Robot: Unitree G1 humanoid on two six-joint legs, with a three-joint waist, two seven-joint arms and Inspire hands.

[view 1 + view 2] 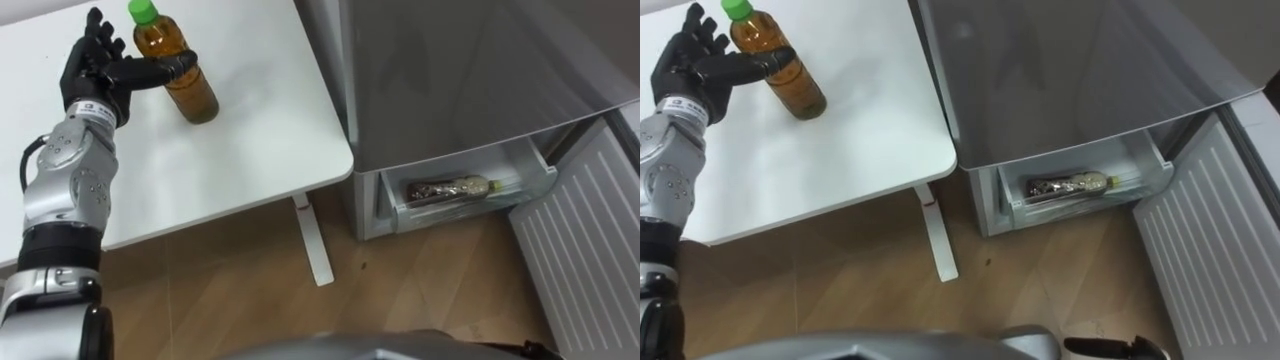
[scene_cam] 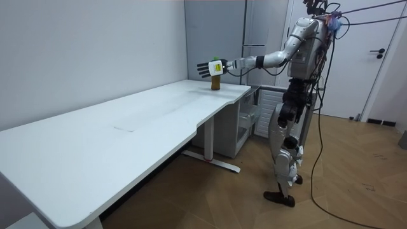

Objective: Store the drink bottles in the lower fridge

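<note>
Take the white flat tabletop (image 1: pixel 250 130) as your anchor. On its far part the green-capped plastic bottle of brown drink (image 1: pixel 178 62) stands upright. The robot's black left hand (image 1: pixel 100 68) is over the tabletop just left of that bottle, thumb touching it. Right of the tabletop stands the grey metal fridge (image 1: pixel 450 70). Its clear plastic lower drawer (image 1: pixel 530 185) is pulled out, and a second plastic bottle (image 1: pixel 447 188) lies on its side inside.

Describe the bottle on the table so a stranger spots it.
Find the white table left of the grey fridge. On it, at the left hand, is a green-capped tea bottle. It stands upright; the other bottle lies in the fridge drawer.
</note>
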